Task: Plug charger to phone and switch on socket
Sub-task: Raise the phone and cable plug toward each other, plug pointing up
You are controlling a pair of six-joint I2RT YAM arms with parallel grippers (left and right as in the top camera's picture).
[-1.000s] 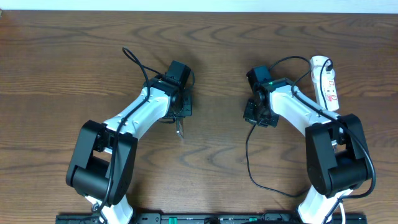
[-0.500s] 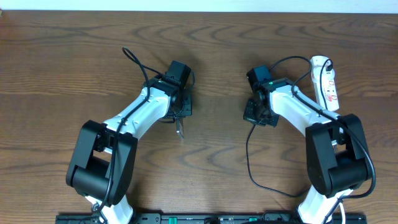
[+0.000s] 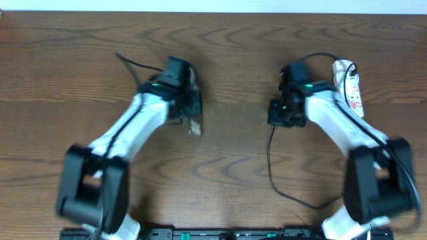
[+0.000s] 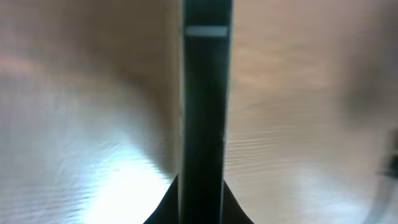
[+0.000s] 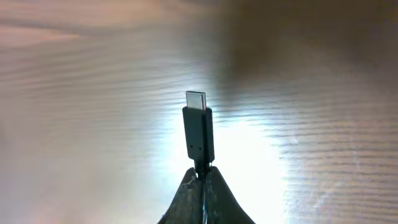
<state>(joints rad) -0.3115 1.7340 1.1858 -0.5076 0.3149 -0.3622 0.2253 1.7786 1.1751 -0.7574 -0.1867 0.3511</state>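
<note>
My left gripper (image 3: 186,112) is shut on the phone (image 3: 194,126), which it holds on edge above the table. In the left wrist view the phone (image 4: 205,112) is a dark vertical slab running up from the gripper (image 4: 202,208). My right gripper (image 3: 283,115) is shut on the charger cable just behind its small black connector (image 5: 198,127), which points away from the gripper (image 5: 202,183) with its metal tip bare. The cable (image 3: 269,167) trails down towards the front of the table. The white socket (image 3: 351,90) lies to the right of my right gripper.
Brown wooden table (image 3: 227,167). The black cable curves across the table in front of the right arm's base (image 3: 307,203). Another black cable (image 3: 320,59) arcs over the right wrist towards the far end of the socket.
Both arms are blurred by motion. The left gripper with the phone has moved up and a little farther back. The right gripper with the connector has moved up and a little farther back.
</note>
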